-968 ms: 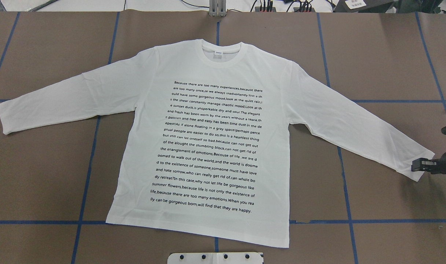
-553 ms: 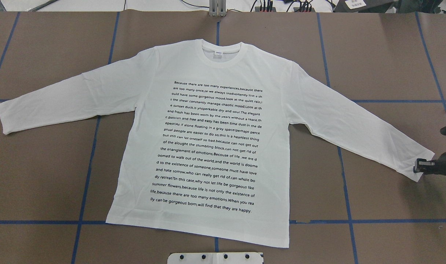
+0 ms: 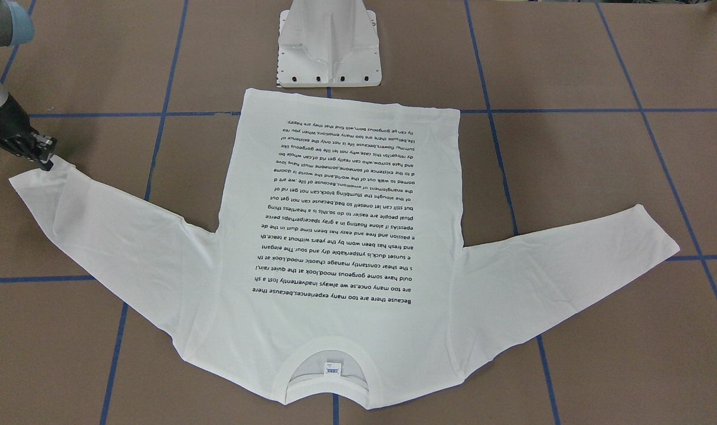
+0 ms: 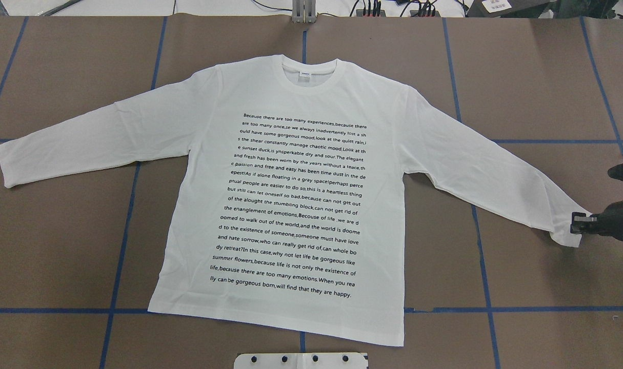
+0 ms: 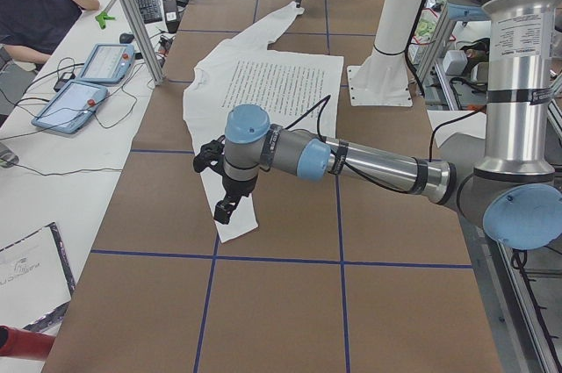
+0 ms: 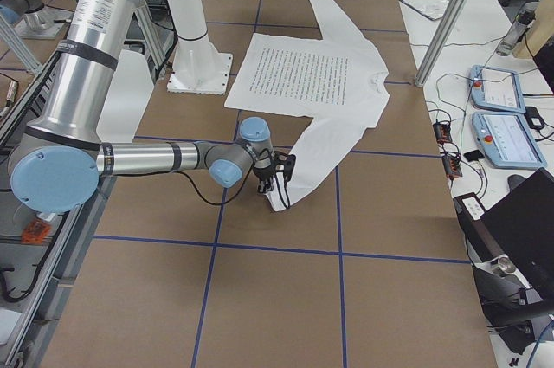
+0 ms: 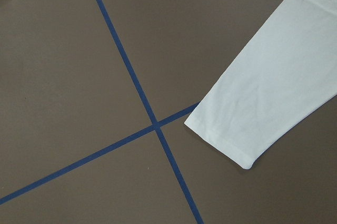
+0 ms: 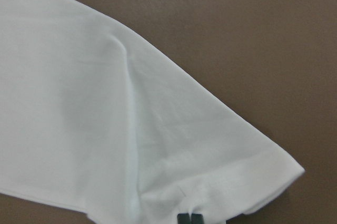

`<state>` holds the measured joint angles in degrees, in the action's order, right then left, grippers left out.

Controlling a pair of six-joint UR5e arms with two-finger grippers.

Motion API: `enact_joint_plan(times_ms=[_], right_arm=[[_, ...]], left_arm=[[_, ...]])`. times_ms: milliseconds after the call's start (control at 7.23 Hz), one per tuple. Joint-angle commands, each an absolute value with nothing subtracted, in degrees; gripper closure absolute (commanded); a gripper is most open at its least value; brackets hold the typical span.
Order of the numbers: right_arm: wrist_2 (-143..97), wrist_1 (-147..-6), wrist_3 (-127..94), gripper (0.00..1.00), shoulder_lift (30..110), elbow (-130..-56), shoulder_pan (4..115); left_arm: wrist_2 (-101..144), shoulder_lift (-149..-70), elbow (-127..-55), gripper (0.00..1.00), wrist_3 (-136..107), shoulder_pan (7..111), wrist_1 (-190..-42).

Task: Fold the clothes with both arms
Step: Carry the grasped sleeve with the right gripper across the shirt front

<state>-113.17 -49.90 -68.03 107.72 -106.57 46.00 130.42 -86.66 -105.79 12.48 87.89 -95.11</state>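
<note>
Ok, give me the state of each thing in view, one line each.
shirt: unfolded, flat, print side up.
right cuff: pinched, slightly bunched.
left cuff: flat on the table, free.
right gripper: shut on right cuff.
left gripper: near left cuff; open.

One white long-sleeved T-shirt with black printed lines of text (image 4: 290, 205) is lying on one brown paper-covered table (image 4: 547, 77). Two silver-grey jointed robot arms with light blue caps are reaching in, the left arm (image 5: 369, 162) and the right arm (image 6: 156, 158), each carrying one black two-finger gripper: left gripper (image 5: 221, 212), right gripper (image 4: 576, 225). One white metal pedestal base (image 3: 330, 47) is standing there. Two grey control tablets (image 5: 107, 61) are lying near one seated person (image 5: 35, 4).
</note>
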Motion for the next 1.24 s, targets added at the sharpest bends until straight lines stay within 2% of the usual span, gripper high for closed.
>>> enact_joint_plan(times_ms=[0, 276, 415, 553, 968, 1106], right_arm=[[-112.9, -69.2, -67.9, 1.00, 93.7, -111.2, 49.1], [-111.6, -91.7, -67.3, 1.00, 71.6, -108.5, 48.6], [-111.3, -93.9, -67.2, 1.00, 64.8, -105.3, 47.6], [-110.3, -90.6, -67.2, 1.00, 58.9, -101.2, 46.5], [-105.3, -64.3, -72.3, 1.00, 46.8, -84.7, 43.3], [-101.9, -61.5, -74.5, 1.00, 41.4, -79.3, 40.2]], left_arm=[[130.5, -86.7, -105.7, 0.00, 12.5, 87.9, -95.1], [130.5, -86.7, -105.7, 0.00, 12.5, 87.9, -95.0], [130.5, -86.7, -105.6, 0.00, 12.5, 87.9, -95.1], [130.5, -86.7, -105.5, 0.00, 12.5, 87.9, -95.1], [130.5, -86.7, -105.3, 0.00, 12.5, 87.9, -95.1], [130.5, -86.7, -105.3, 0.00, 12.5, 87.9, -95.1]])
